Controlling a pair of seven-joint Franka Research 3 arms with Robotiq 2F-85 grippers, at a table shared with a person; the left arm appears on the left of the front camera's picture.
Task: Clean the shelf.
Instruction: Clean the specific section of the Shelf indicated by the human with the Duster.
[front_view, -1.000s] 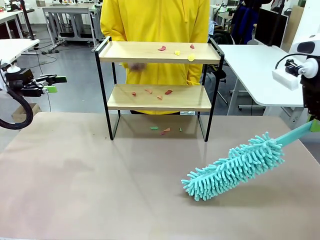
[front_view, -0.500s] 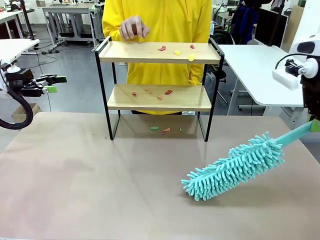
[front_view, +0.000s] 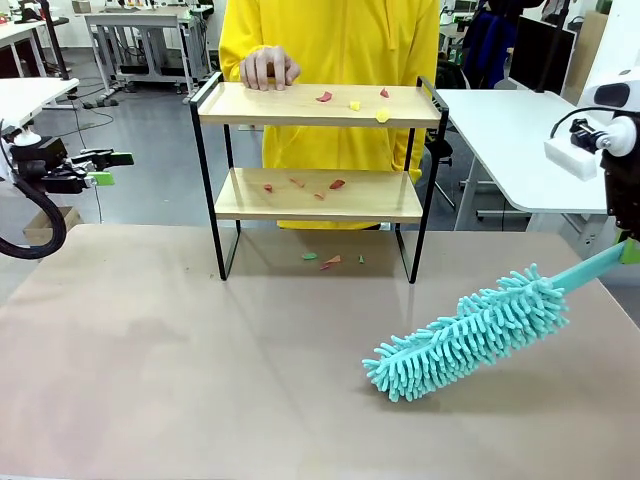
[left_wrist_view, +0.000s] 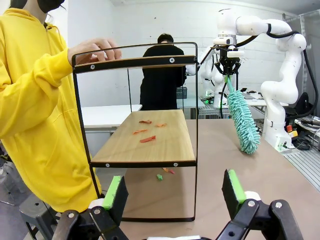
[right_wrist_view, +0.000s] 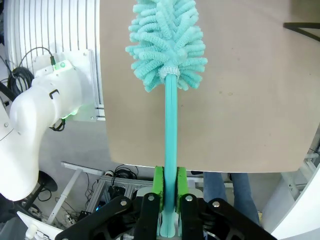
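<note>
Right jaws clamped tight on teal duster handle (right_wrist_view: 170, 130); left jaws spread wide, empty, facing shelf (left_wrist_view: 135, 153).

— Far end? Grey floor (front_view: 150, 130), metal-framed workbenches (front_view: 135, 18) back left.
— And to the right?
— White table (front_view: 510, 140) close by. Plain white wall (left_wrist_view: 150, 20) beyond, evenly lit.

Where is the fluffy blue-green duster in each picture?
Front view: the duster is at lower right, slanting down over the table.
Left wrist view: the duster hangs at right, beyond the shelf.
Right wrist view: the duster runs up the middle, fluffy head at the top.
Shared landmark: the brown table, under the duster in every view.
</note>
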